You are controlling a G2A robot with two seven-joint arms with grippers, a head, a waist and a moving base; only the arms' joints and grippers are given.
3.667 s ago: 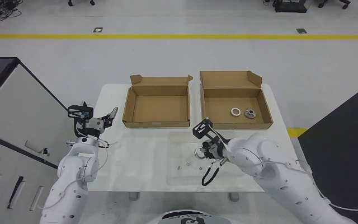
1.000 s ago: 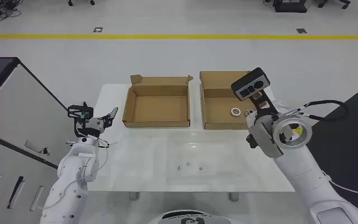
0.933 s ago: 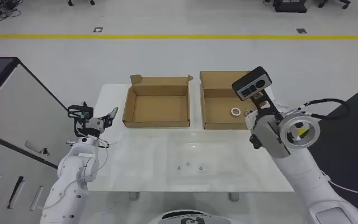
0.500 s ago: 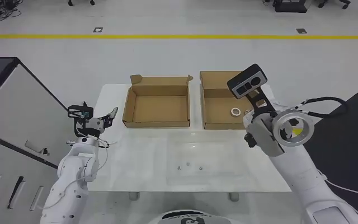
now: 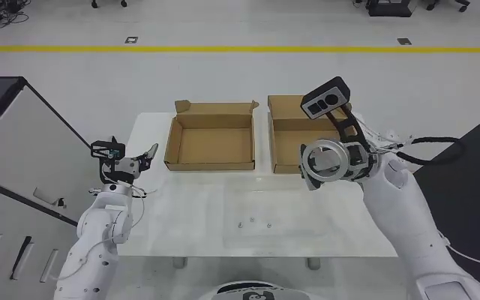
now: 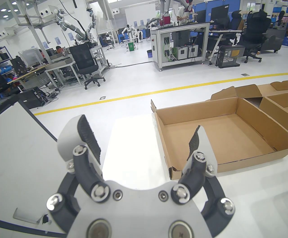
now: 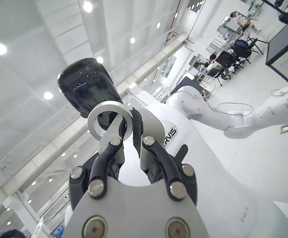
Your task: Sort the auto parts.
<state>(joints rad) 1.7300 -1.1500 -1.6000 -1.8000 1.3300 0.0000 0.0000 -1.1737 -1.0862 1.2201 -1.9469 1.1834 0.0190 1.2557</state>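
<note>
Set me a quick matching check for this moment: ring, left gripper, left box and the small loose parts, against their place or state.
Things:
1. silver ring
2. left gripper
3. left cardboard box
4. small loose parts

Place or state:
A. nothing inside it
B. lying on the table, near the robot's edge
C. open, holding nothing
D. pinched in the right gripper

Pairs: 1-D, 2-C, 3-A, 4-B

Lighting: bright, even, from overhead.
Round white ceiling lamps (image 7: 87, 5) flare; glossy white table (image 6: 132, 144) carries a glare patch; shadows soft; wrist views bow straight lines near the edges.
</note>
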